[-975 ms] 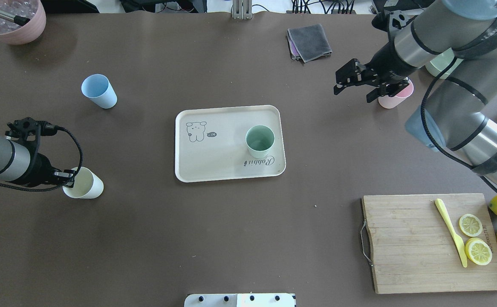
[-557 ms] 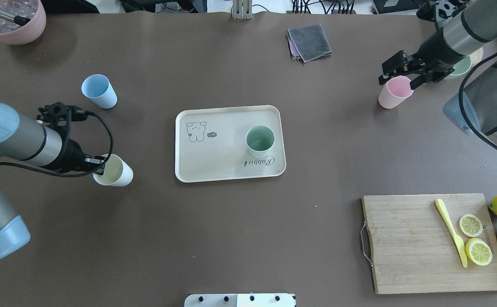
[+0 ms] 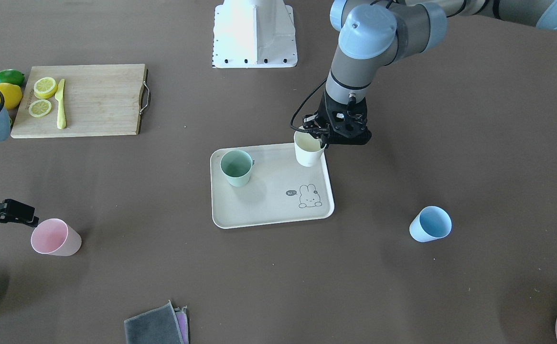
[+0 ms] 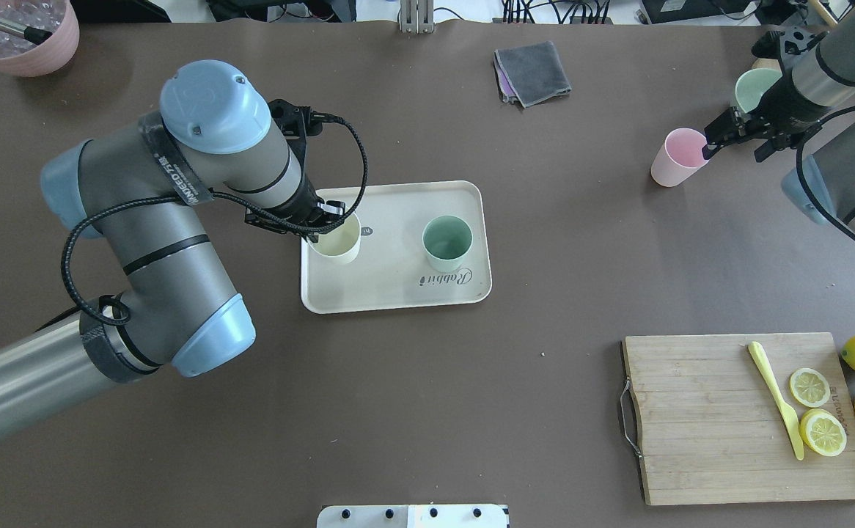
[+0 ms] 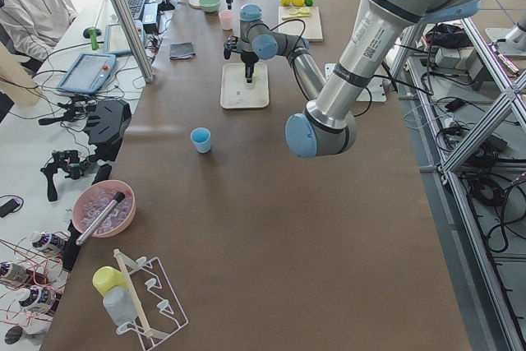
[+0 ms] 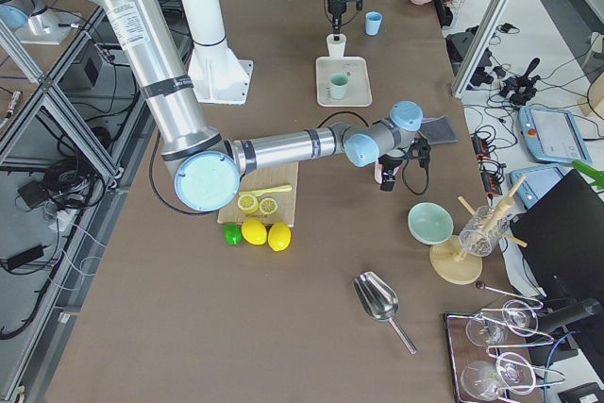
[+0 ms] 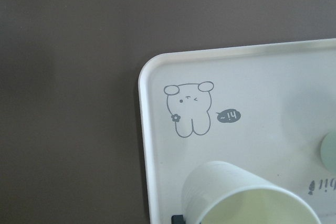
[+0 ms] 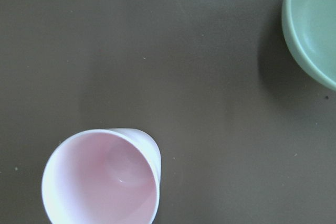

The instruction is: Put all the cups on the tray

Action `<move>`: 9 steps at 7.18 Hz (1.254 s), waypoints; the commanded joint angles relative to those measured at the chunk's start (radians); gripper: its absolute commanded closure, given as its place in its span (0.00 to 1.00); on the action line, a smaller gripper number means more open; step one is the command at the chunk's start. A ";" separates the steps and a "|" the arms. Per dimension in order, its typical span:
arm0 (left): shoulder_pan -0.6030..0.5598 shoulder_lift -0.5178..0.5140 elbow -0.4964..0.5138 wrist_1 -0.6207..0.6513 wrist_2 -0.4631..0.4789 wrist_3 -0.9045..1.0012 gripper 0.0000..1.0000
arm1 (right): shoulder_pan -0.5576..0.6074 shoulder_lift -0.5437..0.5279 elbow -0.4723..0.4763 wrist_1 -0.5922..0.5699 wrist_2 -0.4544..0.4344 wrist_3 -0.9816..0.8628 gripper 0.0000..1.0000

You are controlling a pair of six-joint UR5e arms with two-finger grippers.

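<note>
You've got the left hand [image 4: 317, 232] clamped on the cream cup [image 4: 338, 242] over the tray [image 4: 398, 295] edge; the mint cup [image 4: 446, 244] stands on the tray. Right hand [image 4: 735, 144] is spread apart beside the pink cup [image 4: 677, 158]; the blue cup [image 3: 430, 224] is on the desk [image 4: 471, 403].

Brown table [image 4: 427, 381]: tray [image 4: 391, 306], pink cup [image 4: 677, 158], blue cup [image 3: 430, 224], cutting board [image 4: 706, 425], grey cloth [image 4: 534, 72].

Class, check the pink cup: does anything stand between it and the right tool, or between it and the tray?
Nothing visible does. The right tool hangs open beside the pink cup with only bare table between, and only tabletop lies from that cup to the tray.
</note>
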 commanded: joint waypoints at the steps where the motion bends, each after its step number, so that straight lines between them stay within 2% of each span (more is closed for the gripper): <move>1: 0.015 -0.043 0.108 -0.091 0.010 -0.012 1.00 | -0.036 0.019 -0.020 0.003 -0.018 0.067 0.14; 2: 0.014 -0.044 0.106 -0.100 0.010 -0.026 0.14 | -0.036 0.027 -0.030 0.001 -0.018 0.070 0.53; 3: 0.011 -0.045 0.101 -0.097 0.010 -0.020 0.03 | -0.036 0.039 -0.053 0.001 -0.016 0.069 0.89; 4: -0.002 -0.043 0.100 -0.096 0.010 -0.018 0.02 | -0.034 0.054 -0.063 0.000 -0.015 0.070 1.00; 6: -0.084 -0.009 0.008 -0.023 -0.019 0.053 0.02 | -0.034 0.094 -0.057 -0.005 -0.004 0.107 1.00; 7: -0.153 0.035 -0.065 0.063 -0.028 0.207 0.02 | -0.037 0.160 -0.054 -0.006 0.017 0.204 1.00; 9: -0.297 0.165 -0.075 0.058 -0.070 0.490 0.02 | -0.124 0.275 -0.028 0.000 0.027 0.446 1.00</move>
